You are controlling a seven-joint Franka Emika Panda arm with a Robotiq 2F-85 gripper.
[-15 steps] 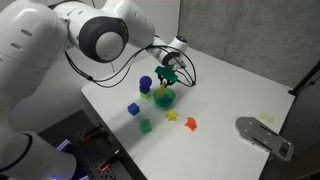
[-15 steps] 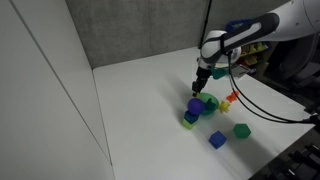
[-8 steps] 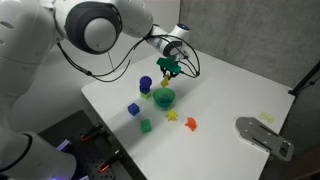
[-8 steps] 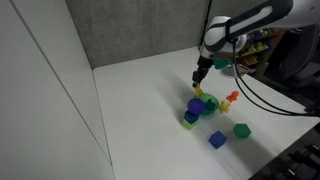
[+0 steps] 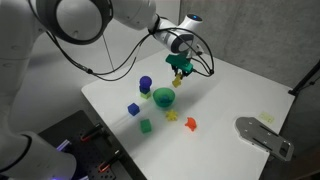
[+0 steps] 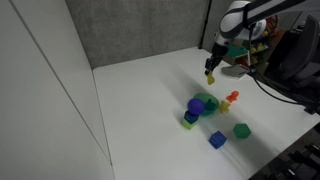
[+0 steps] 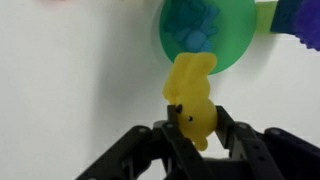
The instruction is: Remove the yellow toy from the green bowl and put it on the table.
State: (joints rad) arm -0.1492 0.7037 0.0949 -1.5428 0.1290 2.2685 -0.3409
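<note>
Seemingly yellow toy (image 7: pixel 190 82) between gripper (image 7: pixel 192 120) tips.

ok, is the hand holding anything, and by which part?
Yes: the hand pinches the yellow toy by the end nearest the wrist camera; the rest sticks out beyond the fingertips.

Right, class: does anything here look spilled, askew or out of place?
Nothing stands out. The yellow toy is gripped in the end effector, outside the green bowl, which sits upright on the table with nothing spilled.

arm (image 5: pixel 128 18) stretched out, fingers (image 7: pixel 230 130) pinching yellow toy (image 7: pixel 192 92)
</note>
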